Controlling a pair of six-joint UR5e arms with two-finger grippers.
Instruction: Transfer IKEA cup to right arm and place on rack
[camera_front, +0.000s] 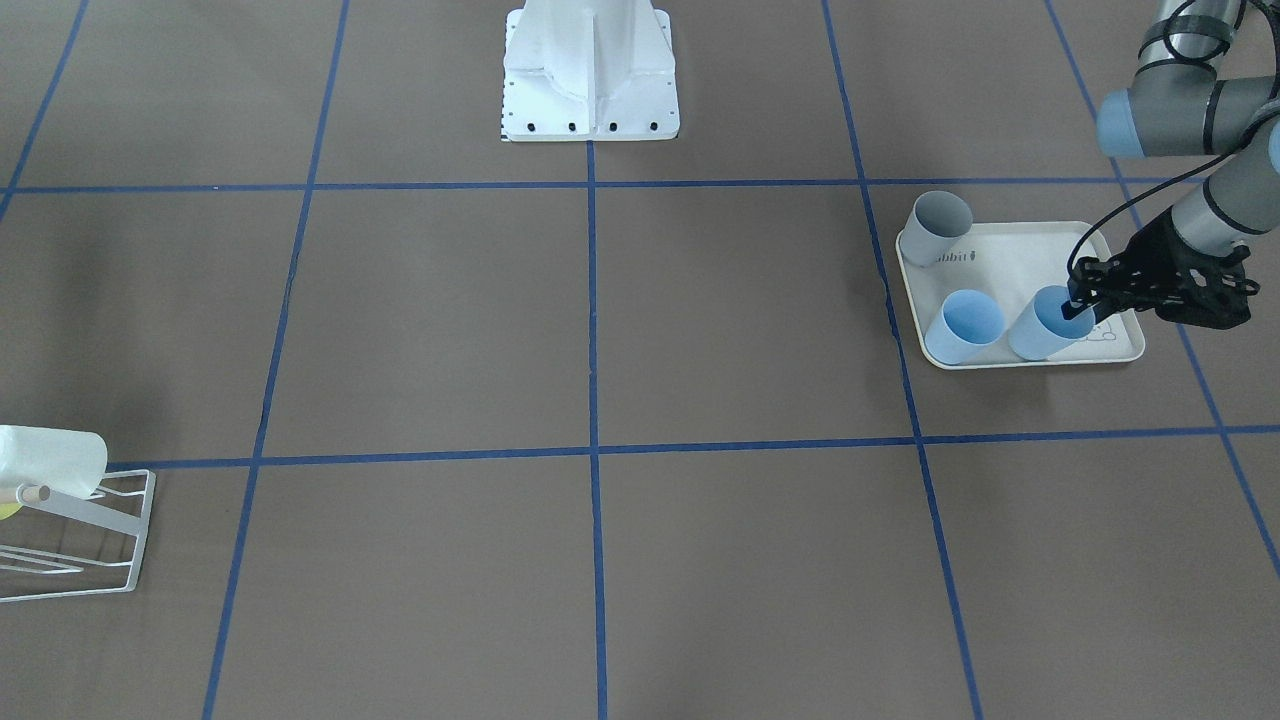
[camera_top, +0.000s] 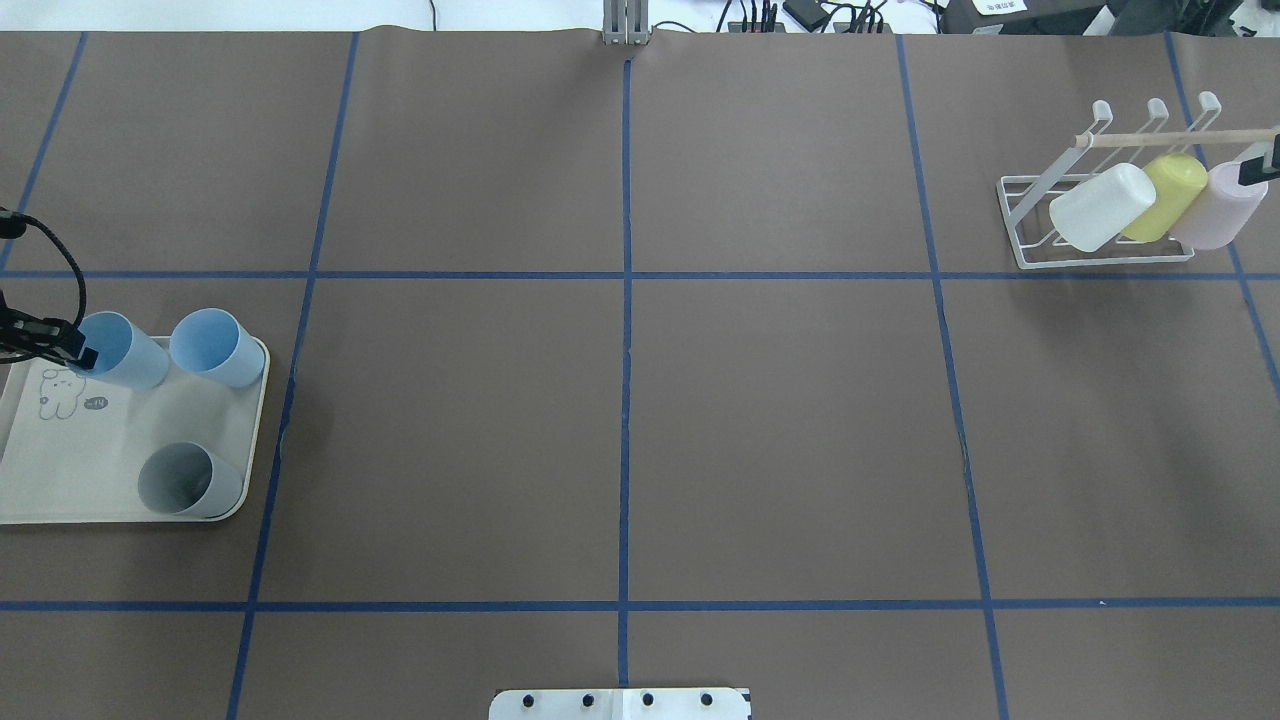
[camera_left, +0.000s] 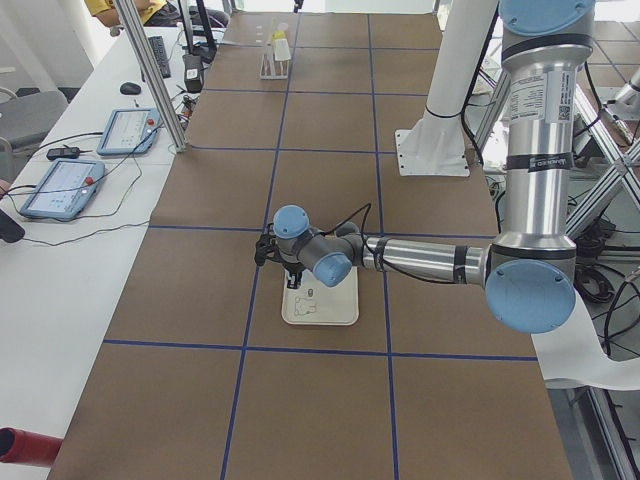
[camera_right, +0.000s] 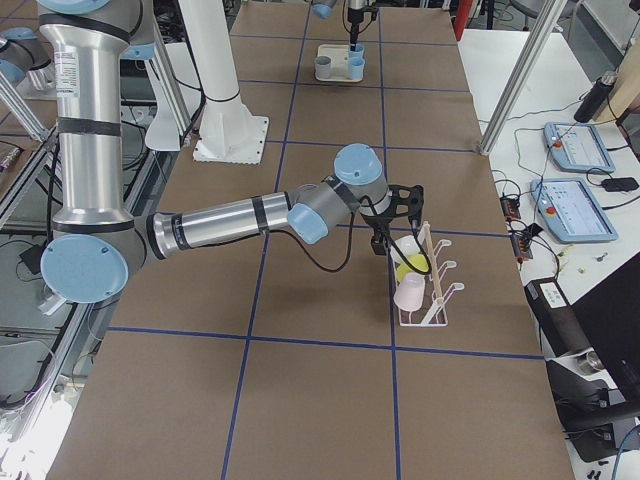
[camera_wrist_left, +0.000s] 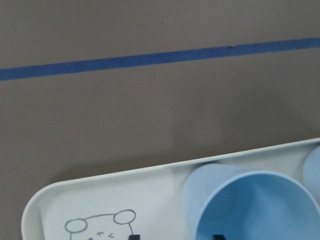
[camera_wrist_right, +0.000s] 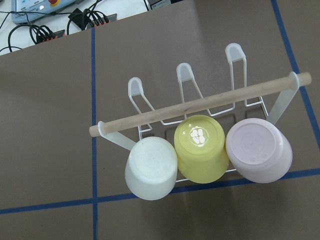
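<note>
Three cups stand mouth-up on a tray (camera_front: 1010, 265) toward the right side of the counter (camera_front: 600, 320) in the front-facing view: a grey cup (camera_front: 935, 228), a second blue cup (camera_front: 962, 328) and the cup (camera_front: 1045, 335), also blue, with the left tool (camera_front: 1082, 300) at its rim. At the opposite edge the rack (camera_front: 130, 540) shows in part, with a white cup (camera_front: 50, 458) on it. From overhead, the cup stands on the tray's far side, beside the second blue cup. The rack is near the far right corner and carries the white cup, a yellow cup (camera_top: 1165, 195) and a pink cup (camera_top: 1215, 205) side by side, tilted with their bases up. A sliver of the right tool (camera_top: 1258, 168) shows just above the pink cup. The left side view shows the near arm stretched low over the tray. The right side view shows the near arm reaching over the rack. In the left wrist view one fingertip (camera_wrist_left: 216, 236) is inside the cup and the other is outside over the tray, so the jaws stand apart astride the wall. The right wrist view looks down on the three racked cups under a wooden rod (camera_wrist_right: 200, 106). No fingers appear there, so I cannot tell how the right tool is set.
</note>
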